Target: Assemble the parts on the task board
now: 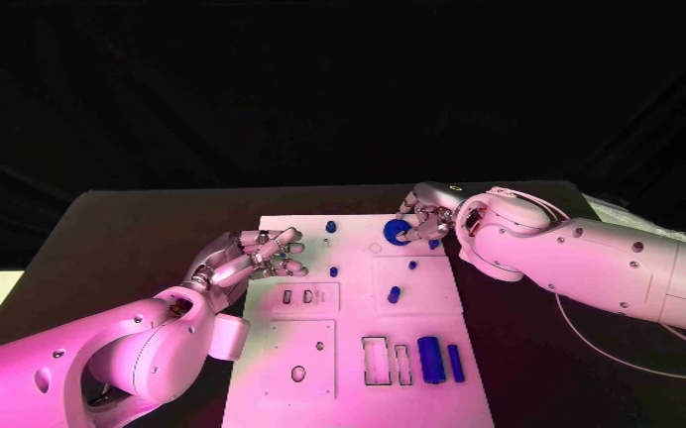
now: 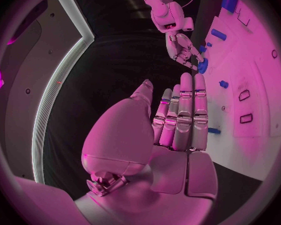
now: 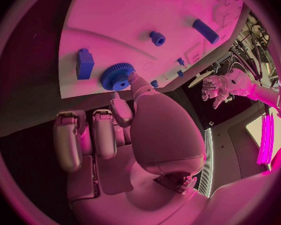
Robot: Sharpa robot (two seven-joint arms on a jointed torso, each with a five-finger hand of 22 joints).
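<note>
The left hand [image 2: 178, 130] hovers with straight fingers [image 2: 193, 105] side by side, holding nothing, just beside the white task board [image 2: 253, 80]. Across the dark worktop [image 2: 109, 65], the right hand [image 2: 181, 47] touches a blue gear [image 2: 201, 65] at the board's edge. Small blue parts [image 2: 223, 84] stand on the board.

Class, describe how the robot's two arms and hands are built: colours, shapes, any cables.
Both arms are smooth, rounded white shells with small dark screw holes. The left hand and right hand are silver metal with jointed, segmented fingers; the wrist views show broad smooth palms. A thin pale cable loops on the table beside the right arm.
</note>
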